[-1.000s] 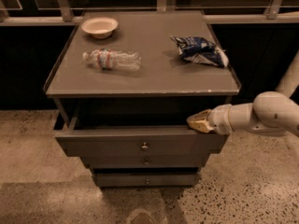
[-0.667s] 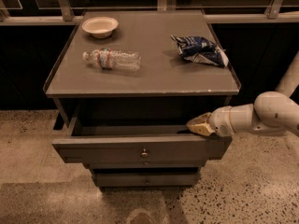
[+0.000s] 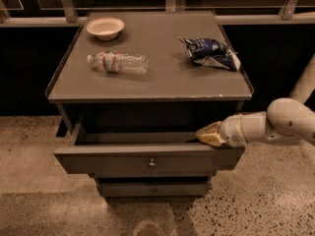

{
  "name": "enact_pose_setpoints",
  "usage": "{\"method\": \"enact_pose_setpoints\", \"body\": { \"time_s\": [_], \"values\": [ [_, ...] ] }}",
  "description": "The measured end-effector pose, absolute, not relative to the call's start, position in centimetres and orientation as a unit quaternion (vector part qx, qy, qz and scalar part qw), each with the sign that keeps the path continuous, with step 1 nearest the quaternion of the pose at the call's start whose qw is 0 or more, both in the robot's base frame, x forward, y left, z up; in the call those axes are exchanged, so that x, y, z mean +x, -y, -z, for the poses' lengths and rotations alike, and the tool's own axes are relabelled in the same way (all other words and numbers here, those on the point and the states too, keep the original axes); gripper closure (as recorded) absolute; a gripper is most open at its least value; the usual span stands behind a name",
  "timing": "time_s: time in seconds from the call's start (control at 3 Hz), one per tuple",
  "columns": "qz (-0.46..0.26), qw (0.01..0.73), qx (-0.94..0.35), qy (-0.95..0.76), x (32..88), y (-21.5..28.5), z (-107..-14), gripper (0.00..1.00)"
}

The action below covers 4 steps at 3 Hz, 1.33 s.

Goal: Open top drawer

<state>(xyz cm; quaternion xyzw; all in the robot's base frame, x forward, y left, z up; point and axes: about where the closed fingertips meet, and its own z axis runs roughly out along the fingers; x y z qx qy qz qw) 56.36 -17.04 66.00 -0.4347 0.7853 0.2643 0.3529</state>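
Speckled floor [image 3: 29, 146], grey bench [image 3: 162, 82], top drawer [image 3: 98, 162] standing partly out.
Jaws spread or closed, I cannot tell; the gripper [image 3: 209, 134] sits on the drawer's upper right edge, likely hooked there to drag it, well apart from the knob [image 3: 152, 163].

arm [image 3: 275, 124]: white, extends from right edge, near-horizontal | tool [image 3: 206, 134]: tan tip, pointing left, mid-right of view

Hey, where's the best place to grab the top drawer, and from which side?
Take the top drawer by the small round knob centred on its flat front, approaching from the front; nothing else protrudes. With the drawer partly out, the front's upper lip is also exposed; the gripper sits at its right end in the camera view.
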Motion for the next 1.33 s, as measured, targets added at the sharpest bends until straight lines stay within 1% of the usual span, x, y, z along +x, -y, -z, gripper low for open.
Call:
{"method": "enact_pose_setpoints", "body": {
  "time_s": [0.33, 0.67, 1.0, 1.33],
  "values": [
    [-0.259, 0.358, -0.423, -0.791, 53.6, 17.4, -66.5, 1.00],
    [-0.259, 0.358, -0.423, -0.791, 53.7, 17.4, -66.5, 1.00],
    [-0.253, 0.362, -0.406, -0.800, 50.7, 17.8, -66.8, 1.00],
    [-0.225, 0.383, -0.387, -0.808, 49.1, 18.7, -68.3, 1.00]
  ]
}}
